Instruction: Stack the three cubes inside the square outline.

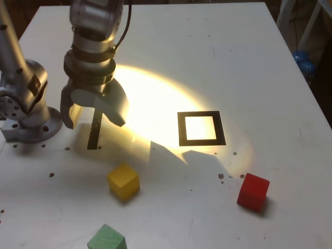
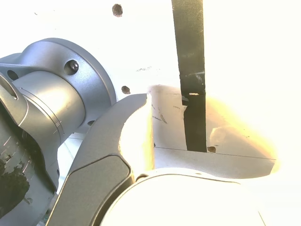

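This looks like a robotics lab or test bench. A plain white table (image 1: 207, 57) fills the scene, its surface scuffed and dotted with small drilled holes. At the exterior view's left, the arm's round metal base (image 1: 28, 111) is fixed straight to the tabletop. Black tape marks the surface: a square outline (image 1: 201, 128) near the middle and a narrow tape strip (image 1: 95, 129) to its left. A hard spot of light falls across the centre. Beyond the far right edge, blue objects (image 1: 305, 62) sit by a white frame.
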Controlling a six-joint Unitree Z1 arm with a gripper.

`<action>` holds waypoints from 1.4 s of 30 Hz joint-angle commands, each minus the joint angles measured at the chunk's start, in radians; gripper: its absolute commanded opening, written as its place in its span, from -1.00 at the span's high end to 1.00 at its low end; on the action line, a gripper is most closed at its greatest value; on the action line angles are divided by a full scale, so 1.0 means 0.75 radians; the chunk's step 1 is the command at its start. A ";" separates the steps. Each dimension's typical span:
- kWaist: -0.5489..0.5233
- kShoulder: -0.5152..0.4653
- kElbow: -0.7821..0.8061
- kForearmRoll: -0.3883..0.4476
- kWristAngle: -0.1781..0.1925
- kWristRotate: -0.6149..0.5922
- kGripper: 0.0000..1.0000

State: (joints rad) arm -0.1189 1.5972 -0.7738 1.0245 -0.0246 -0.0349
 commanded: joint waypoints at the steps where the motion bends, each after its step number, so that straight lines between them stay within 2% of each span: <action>1: -0.002 0.002 -0.005 0.011 0.002 -0.003 -0.98; 25: -0.002 0.036 -0.066 0.042 0.004 0.009 -0.98; 33: -0.026 0.107 -0.252 0.153 0.026 0.060 -0.98; 42: -0.158 0.258 -0.575 0.308 0.036 0.071 -0.98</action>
State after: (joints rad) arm -0.2256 1.7724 -1.1822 1.2415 0.0019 0.0158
